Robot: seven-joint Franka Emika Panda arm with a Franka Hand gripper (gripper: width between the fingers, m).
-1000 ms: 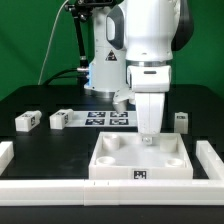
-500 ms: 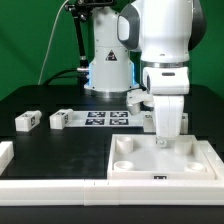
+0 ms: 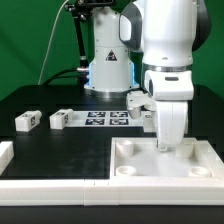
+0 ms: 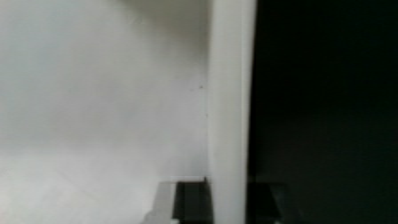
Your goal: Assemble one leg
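Note:
Two legs, small white blocks with black-and-white tags, lie on the black table at the exterior view's left, one (image 3: 27, 120) further left than the other (image 3: 62, 119). The large white square panel (image 3: 140, 170) with round corner sockets lies at the front right. My gripper (image 3: 166, 147) stands upright over the panel's far rim, far from both legs. In the wrist view my gripper (image 4: 228, 202) has one dark finger on each side of the panel's thin white wall (image 4: 231, 90), shut on it. A fingertip shows just inside the rim in the exterior view.
The marker board (image 3: 105, 118) lies flat behind the panel, between the legs and my arm. White rails run along the front edge (image 3: 50, 185) and the left edge (image 3: 5, 152). A small white tagged part (image 3: 137, 103) shows beside my arm.
My gripper has moved toward the exterior view's right, and the white panel has slid with it along the front rail. The two legs at the left have not moved.

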